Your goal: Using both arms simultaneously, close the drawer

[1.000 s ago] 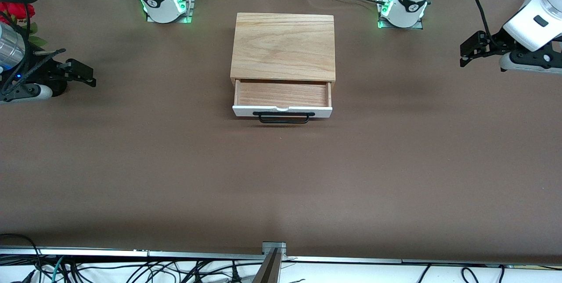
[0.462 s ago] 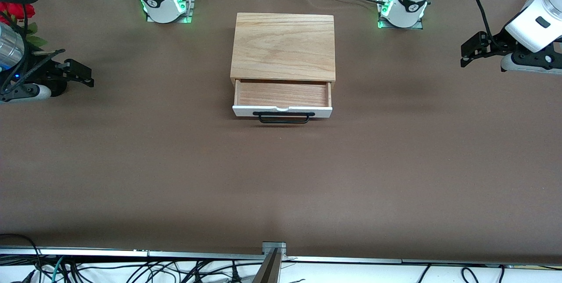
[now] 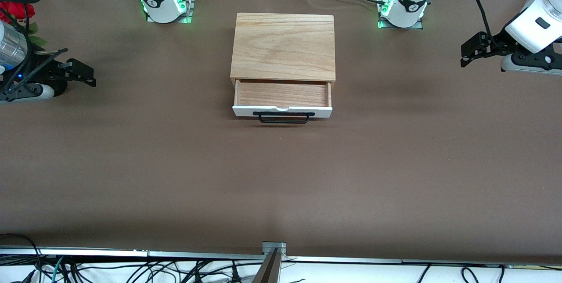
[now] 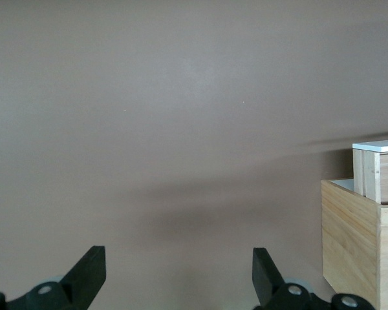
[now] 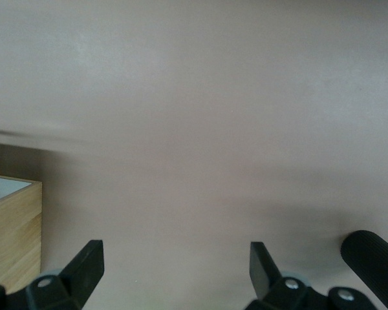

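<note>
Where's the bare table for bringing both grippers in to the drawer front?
Bare cloth borders the wooden casing at both ends, and the wide stretch nearer the camera than the drawer and its black handle. Left gripper and right gripper hang open over the table's ends. The bases' edge and the edge nearest the camera have cables.

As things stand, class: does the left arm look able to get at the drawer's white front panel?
Probably yes. The left gripper hangs open over bare table toward its own end, and nothing lies between it and the drawer, which stands pulled out.
</note>
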You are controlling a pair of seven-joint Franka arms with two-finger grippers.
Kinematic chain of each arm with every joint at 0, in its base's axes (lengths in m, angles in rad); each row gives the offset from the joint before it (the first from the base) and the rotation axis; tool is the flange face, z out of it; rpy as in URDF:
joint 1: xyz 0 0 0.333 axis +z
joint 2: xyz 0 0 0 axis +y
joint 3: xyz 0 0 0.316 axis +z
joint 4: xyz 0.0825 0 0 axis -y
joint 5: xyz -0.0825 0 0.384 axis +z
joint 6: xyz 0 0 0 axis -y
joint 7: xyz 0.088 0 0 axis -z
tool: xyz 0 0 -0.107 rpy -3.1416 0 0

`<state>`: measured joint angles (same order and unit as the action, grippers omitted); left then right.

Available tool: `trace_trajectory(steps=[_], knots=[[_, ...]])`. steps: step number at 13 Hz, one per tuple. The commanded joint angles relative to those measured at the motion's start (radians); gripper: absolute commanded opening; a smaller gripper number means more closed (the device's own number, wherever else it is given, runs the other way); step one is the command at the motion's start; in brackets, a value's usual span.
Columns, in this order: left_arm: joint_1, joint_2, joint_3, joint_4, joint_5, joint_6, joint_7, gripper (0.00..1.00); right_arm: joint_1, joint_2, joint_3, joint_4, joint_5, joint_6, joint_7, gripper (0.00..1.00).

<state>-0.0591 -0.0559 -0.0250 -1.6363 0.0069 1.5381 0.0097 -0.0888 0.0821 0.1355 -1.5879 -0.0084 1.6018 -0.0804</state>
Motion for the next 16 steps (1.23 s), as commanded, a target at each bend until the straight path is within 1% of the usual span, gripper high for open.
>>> trace_trajectory(steps=[1,16], knots=[[0.008,0.011,0.0,0.026,-0.016,-0.024,0.004,1.0,-0.003,-0.008,0.012,-0.003,-0.016,-0.005,0.011,1.0],[0.009,0.008,-0.001,0.021,-0.024,-0.046,0.006,1.0,-0.005,-0.008,0.012,-0.006,-0.016,-0.01,0.011,1.0]])
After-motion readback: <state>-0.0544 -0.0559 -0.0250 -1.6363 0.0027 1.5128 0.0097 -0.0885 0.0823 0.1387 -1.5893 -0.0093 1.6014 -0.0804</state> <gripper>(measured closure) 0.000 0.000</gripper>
